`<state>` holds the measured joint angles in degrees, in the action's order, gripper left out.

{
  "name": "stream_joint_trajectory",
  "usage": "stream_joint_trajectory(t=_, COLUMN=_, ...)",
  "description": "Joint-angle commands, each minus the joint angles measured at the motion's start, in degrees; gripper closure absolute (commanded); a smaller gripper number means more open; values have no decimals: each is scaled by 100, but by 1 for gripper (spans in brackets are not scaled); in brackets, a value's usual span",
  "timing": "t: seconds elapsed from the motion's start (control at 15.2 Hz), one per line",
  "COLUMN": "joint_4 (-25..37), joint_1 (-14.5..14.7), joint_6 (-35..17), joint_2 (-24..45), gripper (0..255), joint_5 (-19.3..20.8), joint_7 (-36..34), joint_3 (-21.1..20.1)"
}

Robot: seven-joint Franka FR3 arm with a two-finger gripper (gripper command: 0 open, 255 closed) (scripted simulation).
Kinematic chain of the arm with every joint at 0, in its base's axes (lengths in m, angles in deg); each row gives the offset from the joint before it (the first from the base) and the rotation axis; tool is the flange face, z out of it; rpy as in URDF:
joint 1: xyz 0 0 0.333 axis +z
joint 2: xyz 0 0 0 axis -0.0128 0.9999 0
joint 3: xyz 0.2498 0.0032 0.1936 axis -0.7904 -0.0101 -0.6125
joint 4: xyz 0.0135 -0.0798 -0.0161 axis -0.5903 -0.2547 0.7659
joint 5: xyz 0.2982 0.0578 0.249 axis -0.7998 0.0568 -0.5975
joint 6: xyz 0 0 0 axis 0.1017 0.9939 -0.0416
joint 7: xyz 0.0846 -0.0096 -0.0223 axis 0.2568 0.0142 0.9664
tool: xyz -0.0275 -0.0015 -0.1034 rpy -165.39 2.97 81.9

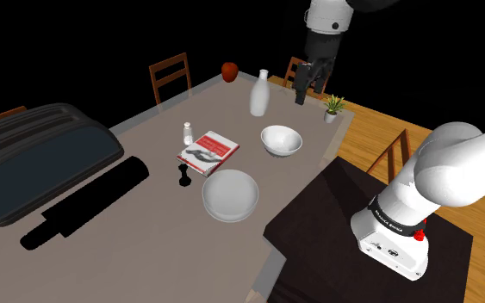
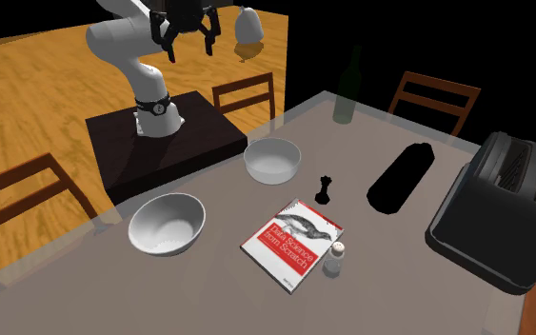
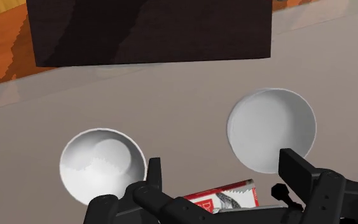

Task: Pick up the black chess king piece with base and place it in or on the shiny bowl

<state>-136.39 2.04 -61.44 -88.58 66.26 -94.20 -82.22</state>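
Grey shallow bowl (image 1: 230, 194) and glossy white deep bowl (image 1: 281, 140) were empty. Black chess king (image 1: 183, 177) stood at grey bowl's 9 o'clock in shoulder view, barely discernible in wrist view. All-black gripper (image 2: 189, 48) was released.

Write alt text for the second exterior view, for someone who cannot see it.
A small black chess king piece stands upright on a grey table, between a shallow pale grey bowl and a red-and-white book. The black two-finger gripper hangs open near the view's top edge, far from the piece.
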Motion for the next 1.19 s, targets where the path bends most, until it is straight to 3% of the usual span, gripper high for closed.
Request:
stream_joint_trajectory(t=0.0, joint_4=-55, joint_1=47, joint_6=-367, joint_2=273, gripper=0, joint_5=-73, joint_7=-152, joint_3=-145)
stream_joint_trajectory(t=0.59, joint_4=300, joint_1=142, joint_6=-1863, joint_2=2008, gripper=0, joint_5=-82, joint_7=-864, joint_3=-757)
stream_joint_trajectory(t=1.12, joint_4=1153, joint_1=232, joint_6=-2821, joint_2=3783, gripper=0, joint_5=440, joint_7=-1682, joint_3=-1125)
